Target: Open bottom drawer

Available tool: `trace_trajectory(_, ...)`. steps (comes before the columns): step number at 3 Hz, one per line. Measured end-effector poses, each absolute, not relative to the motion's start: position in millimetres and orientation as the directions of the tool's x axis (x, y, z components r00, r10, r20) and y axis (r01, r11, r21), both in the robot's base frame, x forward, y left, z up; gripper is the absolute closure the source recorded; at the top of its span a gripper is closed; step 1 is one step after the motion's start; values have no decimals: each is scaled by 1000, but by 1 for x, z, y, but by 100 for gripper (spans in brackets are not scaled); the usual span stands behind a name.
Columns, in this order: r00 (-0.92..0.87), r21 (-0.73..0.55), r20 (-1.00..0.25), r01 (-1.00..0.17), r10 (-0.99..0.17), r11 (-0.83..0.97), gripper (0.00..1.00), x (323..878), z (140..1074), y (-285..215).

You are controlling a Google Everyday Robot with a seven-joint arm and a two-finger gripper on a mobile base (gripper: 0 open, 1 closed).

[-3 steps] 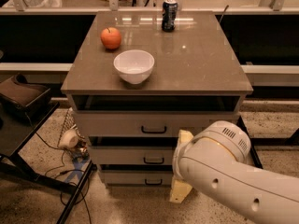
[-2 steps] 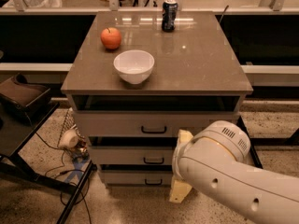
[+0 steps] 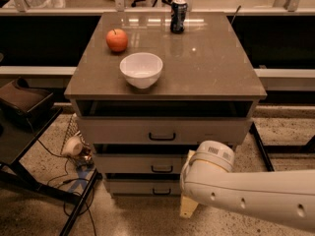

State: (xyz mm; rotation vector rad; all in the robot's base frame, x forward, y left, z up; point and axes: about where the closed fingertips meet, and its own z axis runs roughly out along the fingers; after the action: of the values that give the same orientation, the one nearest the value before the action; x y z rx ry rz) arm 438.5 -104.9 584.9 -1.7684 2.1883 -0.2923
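Compared with one second before, the robot's arm (image 3: 256,195) had gone a little lower and to the left, and its round joint looked smaller. The cabinet (image 3: 77,111) and the things on it had not moved. The bottom drawer (image 3: 138,186) was the lowest of three pale fronts, just above the floor (image 3: 138,215), and it was shut, its front standing under the middle drawer (image 3: 133,163). Its small black handle (image 3: 161,191) was apart from the pincer (image 3: 189,204), which was just to the right of it, low in front of the cabinet. Most of the pincer was hidden behind the arm and only a pale part came out below, so I cannot tell if it was open or closed. Above, the top drawer (image 3: 123,131) was also shut. On the brown surface (image 3: 216,58) stood a white bowl (image 3: 141,69). A red apple (image 3: 117,40) was behind it to the left, and a dark can (image 3: 178,15) was near the far edge. Cables (image 3: 54,173) lay on the floor at the left.
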Motion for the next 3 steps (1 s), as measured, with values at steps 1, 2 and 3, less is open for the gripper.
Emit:
trace_trajectory(1, -248, -287, -76, -922, -966, 259, 0, 443, 513, -124)
trace_trajectory(2, -271, -266, -45, -925, -962, 273, 0, 447, 459, -140)
trace_trajectory(3, -247, -280, -14, -929, -969, 241, 0, 454, 417, -146)
